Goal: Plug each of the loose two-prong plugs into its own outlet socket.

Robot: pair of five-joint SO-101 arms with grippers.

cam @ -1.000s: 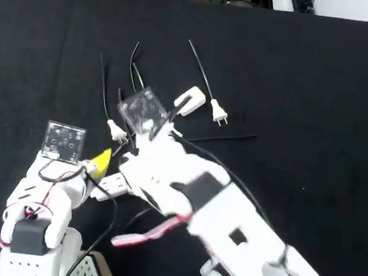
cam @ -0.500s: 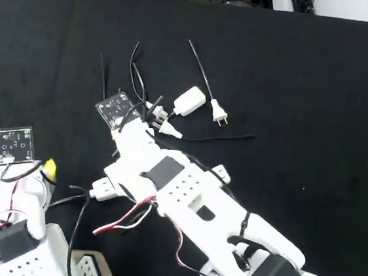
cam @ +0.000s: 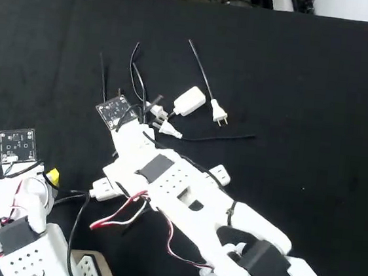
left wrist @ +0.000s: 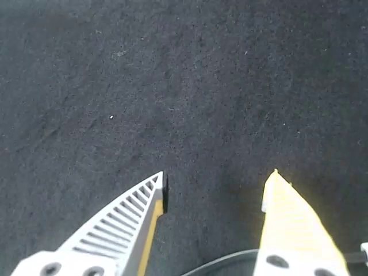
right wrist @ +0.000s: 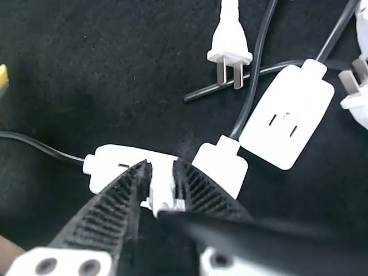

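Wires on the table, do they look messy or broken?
Messy, not broken: black cords cross each other in a heap, and one plug lies loose beside an outlet socket, prongs bare.

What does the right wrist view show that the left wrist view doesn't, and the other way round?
Right wrist view: the right tool pinching a white plug, plus a loose two-prong plug and a socket block. Left wrist view: the open left tool over bare cloth. Both: that black cloth and a black cable.
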